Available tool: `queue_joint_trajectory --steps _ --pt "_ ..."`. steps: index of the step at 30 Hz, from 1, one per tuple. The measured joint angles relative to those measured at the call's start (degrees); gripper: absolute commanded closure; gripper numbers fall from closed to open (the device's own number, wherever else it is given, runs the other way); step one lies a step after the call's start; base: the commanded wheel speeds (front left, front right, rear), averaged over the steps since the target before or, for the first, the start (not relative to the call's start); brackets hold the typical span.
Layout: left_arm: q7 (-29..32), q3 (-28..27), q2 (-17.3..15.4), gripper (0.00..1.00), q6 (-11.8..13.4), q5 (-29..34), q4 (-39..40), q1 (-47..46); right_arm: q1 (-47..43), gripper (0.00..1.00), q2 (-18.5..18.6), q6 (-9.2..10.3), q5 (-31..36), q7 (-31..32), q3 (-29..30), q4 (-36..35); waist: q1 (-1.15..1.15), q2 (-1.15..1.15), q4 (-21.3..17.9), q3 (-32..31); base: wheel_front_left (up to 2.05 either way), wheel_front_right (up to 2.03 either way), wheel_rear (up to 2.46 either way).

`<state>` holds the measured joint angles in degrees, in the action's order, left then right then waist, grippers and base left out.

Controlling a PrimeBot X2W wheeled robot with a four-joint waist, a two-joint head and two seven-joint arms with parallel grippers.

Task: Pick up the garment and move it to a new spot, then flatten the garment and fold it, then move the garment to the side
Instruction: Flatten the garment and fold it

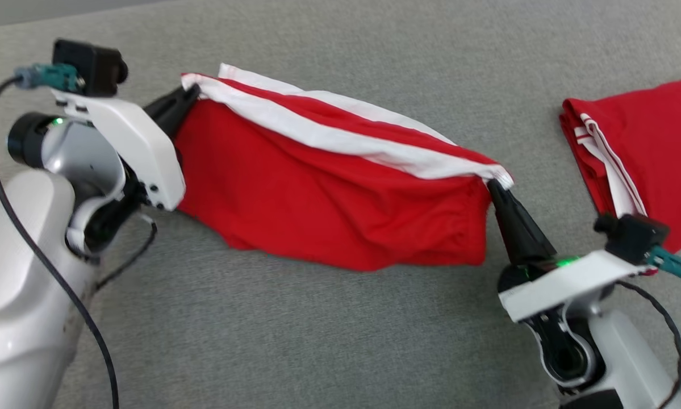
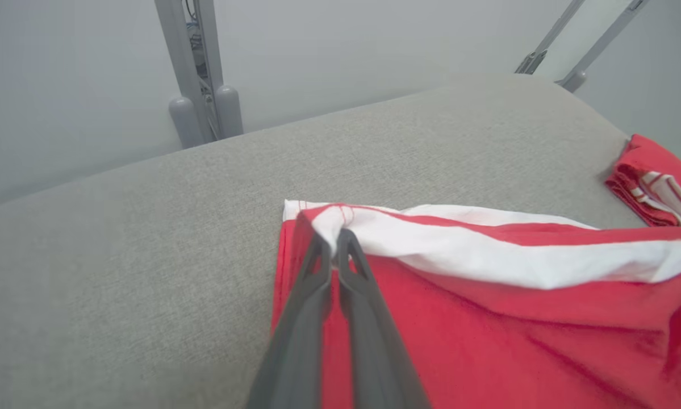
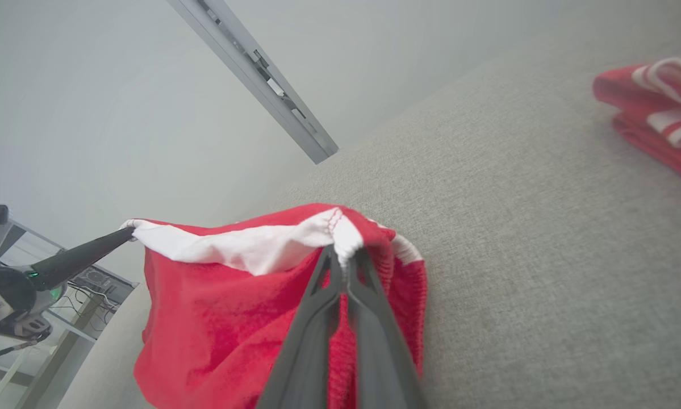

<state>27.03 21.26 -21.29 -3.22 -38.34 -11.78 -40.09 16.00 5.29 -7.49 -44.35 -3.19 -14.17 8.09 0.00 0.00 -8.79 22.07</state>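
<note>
A red garment [image 1: 317,199] with white stripes along its upper edge hangs stretched between my two grippers above the grey fabric surface. My left gripper [image 1: 191,94] is shut on the garment's left top corner, and the left wrist view shows the corner pinched at the left gripper [image 2: 334,241], with the red garment [image 2: 488,341] spreading rightward. My right gripper [image 1: 494,186] is shut on the right top corner; in the right wrist view the right gripper [image 3: 343,255] pinches the white hem while the garment [image 3: 221,318] sags below. The left gripper [image 3: 125,230] shows at the far corner.
A second red and white garment [image 1: 635,142] lies folded at the right of the grey surface [image 1: 317,341]; the same folded garment [image 2: 658,187] appears at the right edge of the left wrist view. Metal frame posts [image 2: 201,85] stand beyond the far edge.
</note>
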Motion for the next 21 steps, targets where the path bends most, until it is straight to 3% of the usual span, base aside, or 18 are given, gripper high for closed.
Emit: queue_joint_trajectory --steps 7,15,16,17,18,19,20,21 --pt "-3.49 0.08 0.92 1.00 -2.82 -0.11 -15.85 -9.72 7.52 1.00 -0.55 0.00 -2.40 -4.04 -5.10 6.60 0.00 0.00 -3.05 2.99 0.00 0.00 0.00" --pt "-5.86 2.12 1.89 1.00 -4.03 -1.04 -30.07 -16.78 13.81 1.00 0.29 0.00 -6.04 -7.80 -11.18 12.51 0.00 0.00 -5.71 4.62 0.00 0.00 0.00" --pt "-5.90 2.49 2.10 1.00 -4.07 -1.30 -31.08 -17.19 14.26 0.95 0.44 0.00 -6.55 -8.01 -11.81 12.98 0.00 0.00 -5.80 4.69 0.00 0.00 0.00" --pt "-5.93 2.86 2.30 1.00 -4.22 -1.48 -32.15 -17.59 14.62 0.55 0.60 0.00 -7.17 -8.21 -12.29 13.30 0.00 0.00 -5.84 4.72 0.00 0.00 0.00" --pt "-5.90 3.14 2.52 0.89 -4.21 -2.01 -33.18 -17.94 14.95 0.07 0.83 0.00 -7.81 -8.38 -13.02 13.54 0.00 0.00 -5.87 4.71 0.00 0.00 0.00" --pt "-5.98 3.55 2.68 0.59 -4.22 -2.27 -33.86 -18.18 15.27 0.00 1.15 0.00 -8.35 -8.45 -13.91 13.56 0.00 0.00 -5.88 4.67 0.00 0.00 0.00" --pt "-6.42 3.80 2.80 0.11 -4.22 -2.60 -34.45 -18.41 15.55 0.00 1.53 0.00 -8.49 -8.65 -14.60 13.49 0.00 0.00 -5.90 4.64 0.00 0.00 0.00" --pt "-6.98 4.24 2.89 0.00 -4.22 -2.91 -34.78 -18.63 15.68 0.00 2.02 0.00 -8.75 -8.93 -15.07 13.44 0.00 0.00 -5.88 4.58 0.00 0.00 0.00"
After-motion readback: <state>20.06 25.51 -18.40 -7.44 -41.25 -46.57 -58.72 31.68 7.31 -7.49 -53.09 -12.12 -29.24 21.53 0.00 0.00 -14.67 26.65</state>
